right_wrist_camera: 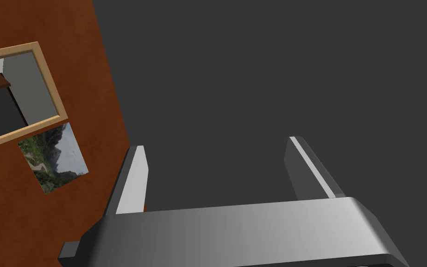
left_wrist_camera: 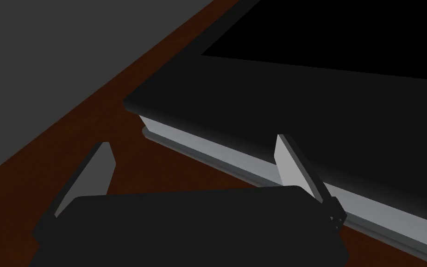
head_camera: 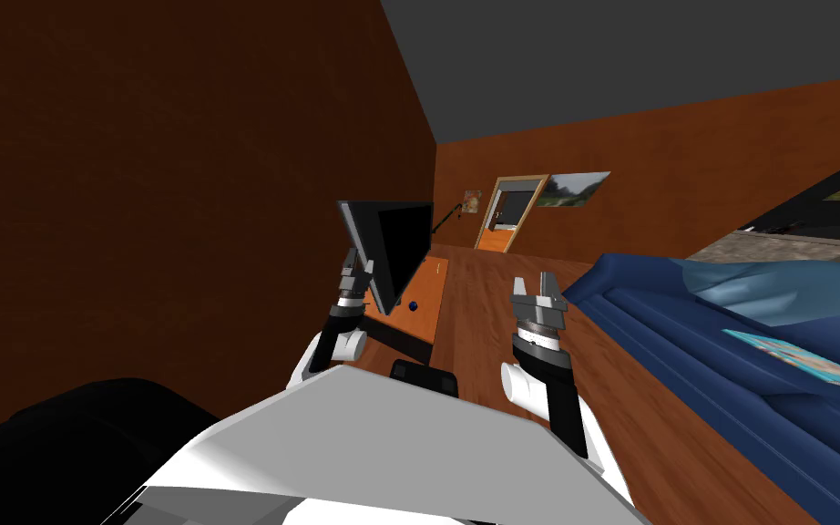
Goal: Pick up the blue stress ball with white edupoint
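The ball (head_camera: 413, 305) is dark blue, tabletop (head_camera: 429, 278) orange, screen (head_camera: 406, 244) black, sofa (head_camera: 682, 355) blue

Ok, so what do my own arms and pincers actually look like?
Both arms are white tubes with black joints and a ribbed grey collar at the wrist. The left pincer and right pincer each have two thin, light grey, blade-like fingers on a boxy base, dark on the left, lit grey on the right.

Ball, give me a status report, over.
Left gripper open, close beside the monitor. Right gripper open, empty. Ball on the desk, untouched. Monitor crowds the left arm's reach.
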Controlling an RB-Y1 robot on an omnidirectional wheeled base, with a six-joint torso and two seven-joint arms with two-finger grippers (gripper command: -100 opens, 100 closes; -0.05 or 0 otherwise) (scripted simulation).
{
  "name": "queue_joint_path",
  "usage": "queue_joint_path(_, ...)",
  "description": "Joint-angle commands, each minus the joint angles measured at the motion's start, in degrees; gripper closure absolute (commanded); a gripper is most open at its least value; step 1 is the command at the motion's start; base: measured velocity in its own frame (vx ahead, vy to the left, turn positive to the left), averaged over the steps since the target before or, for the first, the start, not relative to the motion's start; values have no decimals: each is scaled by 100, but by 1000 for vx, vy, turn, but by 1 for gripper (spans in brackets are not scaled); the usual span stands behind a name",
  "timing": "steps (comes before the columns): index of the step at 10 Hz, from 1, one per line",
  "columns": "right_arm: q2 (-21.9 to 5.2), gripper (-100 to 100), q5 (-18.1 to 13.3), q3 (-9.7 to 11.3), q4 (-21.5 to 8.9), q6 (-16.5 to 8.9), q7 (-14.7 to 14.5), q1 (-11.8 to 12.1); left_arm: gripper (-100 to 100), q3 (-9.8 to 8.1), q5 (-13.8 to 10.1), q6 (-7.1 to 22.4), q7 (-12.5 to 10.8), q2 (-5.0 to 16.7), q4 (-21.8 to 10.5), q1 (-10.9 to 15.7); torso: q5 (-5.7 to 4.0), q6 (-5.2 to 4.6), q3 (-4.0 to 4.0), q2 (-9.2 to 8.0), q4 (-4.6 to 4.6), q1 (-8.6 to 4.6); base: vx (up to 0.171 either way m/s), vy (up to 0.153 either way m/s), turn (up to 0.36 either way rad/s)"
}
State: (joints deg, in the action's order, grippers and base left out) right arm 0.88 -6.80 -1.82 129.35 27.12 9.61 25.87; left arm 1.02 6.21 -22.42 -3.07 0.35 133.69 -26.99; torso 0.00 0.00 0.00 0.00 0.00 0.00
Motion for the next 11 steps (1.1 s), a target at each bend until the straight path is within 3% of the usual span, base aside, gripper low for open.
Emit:
queue_joint_path(1,0,0,0,0,0,0,0,0,-100,-37,49,60,-26,231,-87,29,0,0,0,0,0,0,-10,-77,-22)
queue_joint_path(4,2,0,0,2,0,0,0,-1,-100,-126,154,223,-80,558,-314,92,-14,-1,5,-9,2,-67,-21,-176,-6)
queue_joint_path(8,3,0,0,2,0,0,0,0,-100,-314,321,595,-156,973,-813,228,-22,-2,-2,3,-1,-97,11,-240,-4)
queue_joint_path(9,3,0,0,2,0,0,0,0,-100,-314,321,595,-156,973,-813,228,-22,-1,-7,13,-3,-98,27,-168,12)
queue_joint_path(11,2,0,0,2,0,0,0,0,-100,-435,399,846,-184,1161,-1138,314,-15,-1,-5,8,-2,-63,25,-179,-4)
